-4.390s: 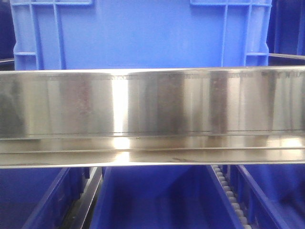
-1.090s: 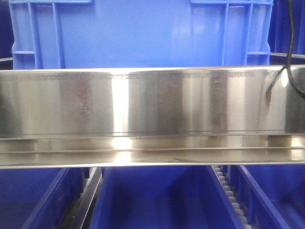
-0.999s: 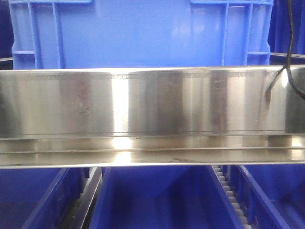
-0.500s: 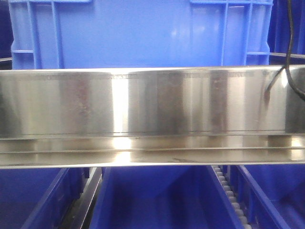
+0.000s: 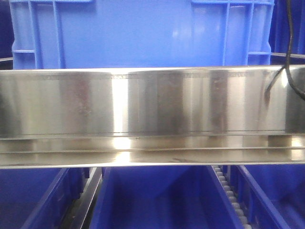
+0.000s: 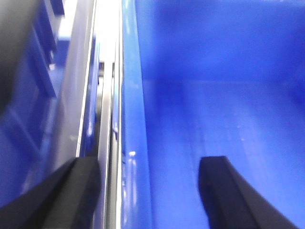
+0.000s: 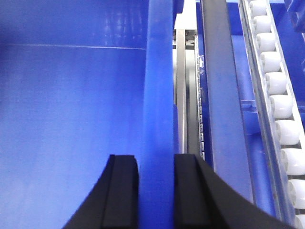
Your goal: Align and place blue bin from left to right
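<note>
A large medium-blue plastic bin (image 5: 143, 33) sits behind a brushed steel shelf rail (image 5: 152, 105). Its right wall is pinched by the right gripper (image 7: 156, 191), and its left rim runs inside the widely spread left gripper (image 6: 147, 191).

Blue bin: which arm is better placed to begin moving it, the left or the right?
Probably the right. The right gripper has both fingers close against one wall of the blue bin, apparently clamped. The left gripper straddles another wall with its jaws wide apart, so it must close first.
</note>
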### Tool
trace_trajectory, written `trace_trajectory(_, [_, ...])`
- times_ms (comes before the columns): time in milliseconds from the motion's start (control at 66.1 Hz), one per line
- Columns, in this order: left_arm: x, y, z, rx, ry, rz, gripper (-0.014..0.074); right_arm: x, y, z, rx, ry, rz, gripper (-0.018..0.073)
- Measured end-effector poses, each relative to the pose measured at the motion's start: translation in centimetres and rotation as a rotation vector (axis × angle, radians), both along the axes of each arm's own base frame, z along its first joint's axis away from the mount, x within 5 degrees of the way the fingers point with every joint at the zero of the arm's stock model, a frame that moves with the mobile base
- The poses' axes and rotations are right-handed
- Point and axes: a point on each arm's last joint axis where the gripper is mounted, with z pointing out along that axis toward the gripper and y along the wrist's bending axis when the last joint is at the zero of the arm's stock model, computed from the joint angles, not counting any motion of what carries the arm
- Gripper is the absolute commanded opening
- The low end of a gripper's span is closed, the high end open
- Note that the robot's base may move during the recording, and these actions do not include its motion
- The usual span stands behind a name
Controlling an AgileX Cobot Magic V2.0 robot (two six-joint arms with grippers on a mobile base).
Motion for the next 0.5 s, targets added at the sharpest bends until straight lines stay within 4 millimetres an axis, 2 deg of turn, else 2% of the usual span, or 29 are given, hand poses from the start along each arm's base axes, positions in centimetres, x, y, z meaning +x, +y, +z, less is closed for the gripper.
trace_trajectory(182, [1.2,-0.4,-1.6,0.019,0.019,0.015,0.0335,0.0,0.0,0.0,0.000,0.000,0.000,-0.0069])
trace_trajectory(500, [2.0,-0.3,-2.5,0.067,0.025,0.029,0.0335,0.0,0.0,0.0,0.000,0.000,0.000,-0.0069])
